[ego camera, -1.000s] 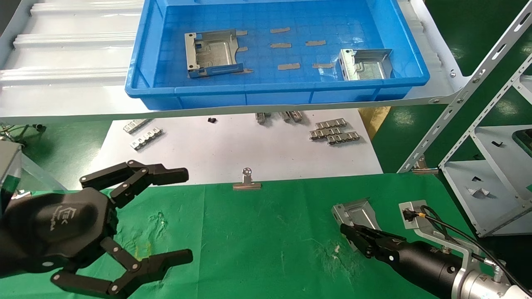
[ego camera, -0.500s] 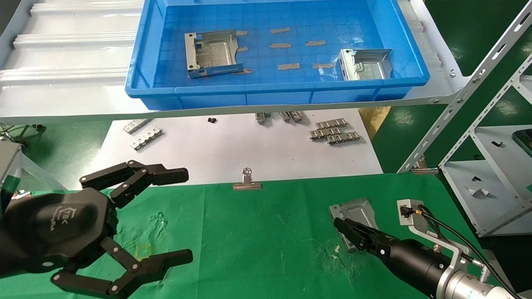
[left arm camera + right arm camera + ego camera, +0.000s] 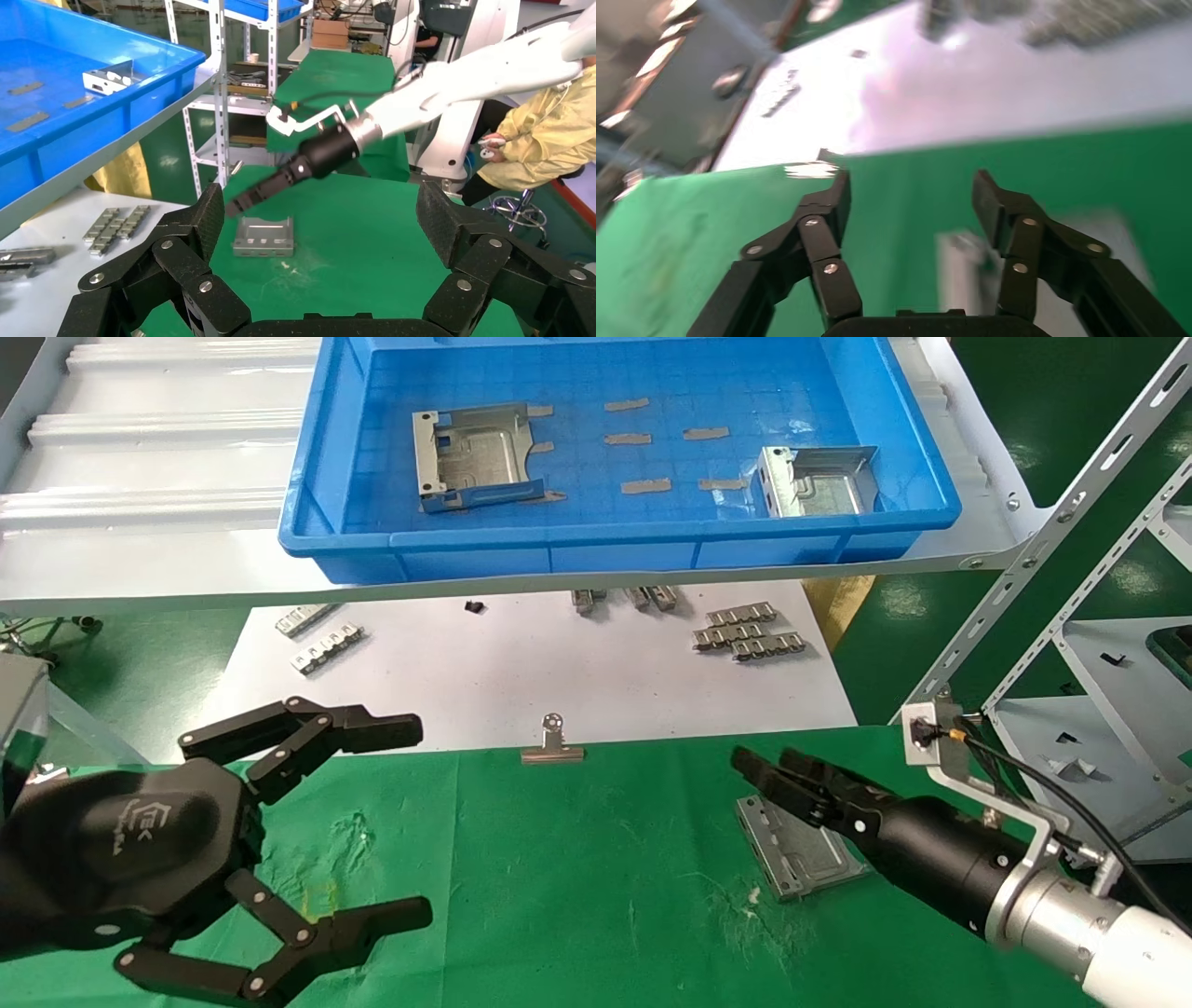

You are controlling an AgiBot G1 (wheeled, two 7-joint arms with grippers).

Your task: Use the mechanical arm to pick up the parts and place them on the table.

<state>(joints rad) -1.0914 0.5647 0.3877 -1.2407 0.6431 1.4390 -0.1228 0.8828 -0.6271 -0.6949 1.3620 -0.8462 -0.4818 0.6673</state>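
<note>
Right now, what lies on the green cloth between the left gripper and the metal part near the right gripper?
Only bare table lies between the left gripper and the part, seen in the head view.

- The right arm reaches in from the lower right of the head view, a white sleeve ending in a silver wrist and a black barrel.
- The right end effector [image 3: 778, 775] points up and to the left, tilted slightly downward; its black jointed fingers [image 3: 828, 210] are spread apart with nothing between them.
- A small silver bracket with a black cable stands up from the right wrist.
- The left end effector [image 3: 410, 822] sits at the lower left, its black hexagonal palm with white logo facing up.
- The left fingers [image 3: 204, 225] are spread wide and hold nothing.
</note>
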